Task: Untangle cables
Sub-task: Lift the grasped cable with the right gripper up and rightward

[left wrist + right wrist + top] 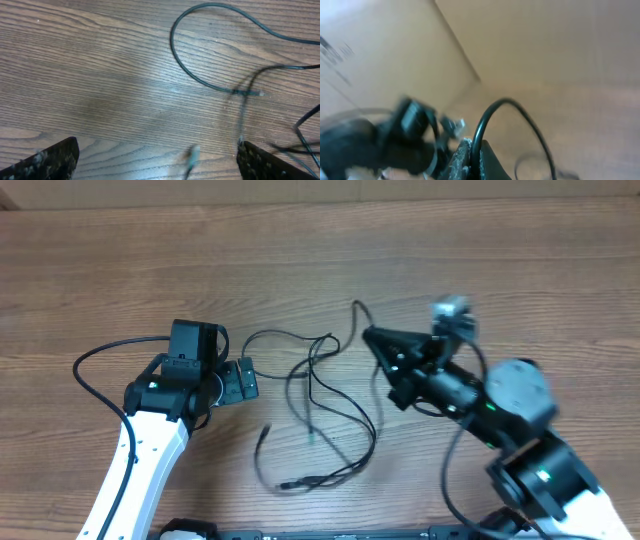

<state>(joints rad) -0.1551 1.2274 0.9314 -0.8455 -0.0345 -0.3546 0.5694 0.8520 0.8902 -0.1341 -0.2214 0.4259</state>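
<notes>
Left jaws wide apart, empty, just left of the tangle of thin black flexible cables (318, 352) on the brown wooden surface (120, 270), tangle's long axis running near-to-far toward right jaws, clamped on its far-right strand.

Nothing here can truly be read. A few dark printed marks (334, 49) stand on the cardboard wall (395, 60) seen from the right wrist, but they are far too blurred to make out any letter or number.
</notes>
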